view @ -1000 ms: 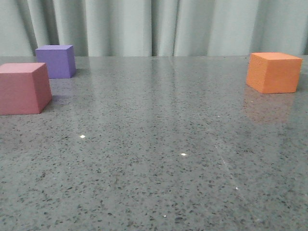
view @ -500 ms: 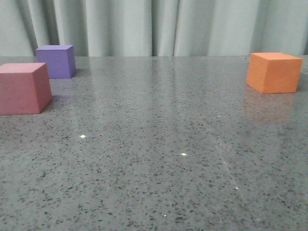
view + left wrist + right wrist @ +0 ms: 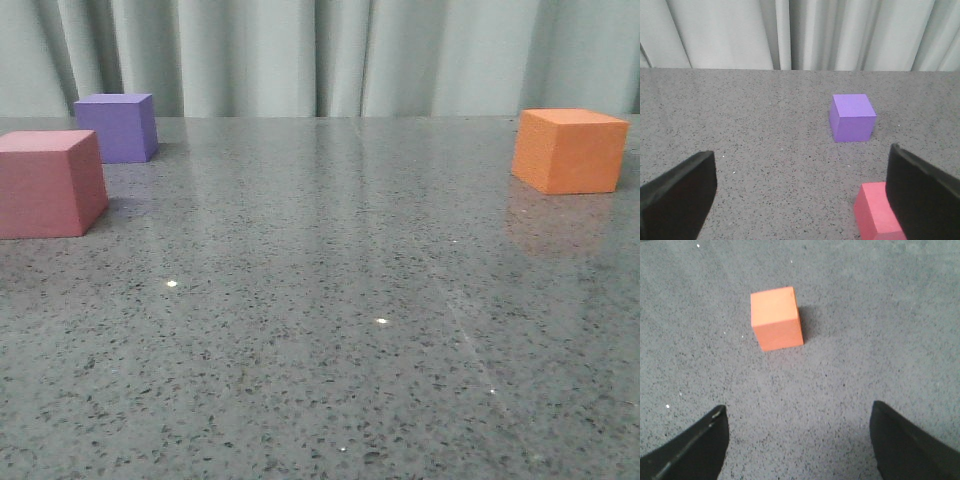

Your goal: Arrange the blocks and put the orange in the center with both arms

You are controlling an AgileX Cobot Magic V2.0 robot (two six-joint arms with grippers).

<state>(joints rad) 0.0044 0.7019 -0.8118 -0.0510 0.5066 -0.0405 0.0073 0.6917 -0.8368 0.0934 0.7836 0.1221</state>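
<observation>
The pink-red cube (image 3: 48,183) sits at the left of the table, with the purple cube (image 3: 119,127) just behind it. The orange cube (image 3: 569,150) sits far right. No gripper shows in the front view. In the left wrist view my left gripper (image 3: 802,165) is open and empty over bare table; the purple cube (image 3: 852,118) lies ahead and the pink-red cube (image 3: 879,215) is partly hidden behind one finger (image 3: 922,195). In the right wrist view my right gripper (image 3: 799,415) is open and empty, with the orange cube (image 3: 776,318) ahead of it, apart from the fingers.
The speckled grey stone table (image 3: 330,300) stretches wide between the left cubes and the orange cube. A pale pleated curtain (image 3: 330,55) hangs behind the table's far edge.
</observation>
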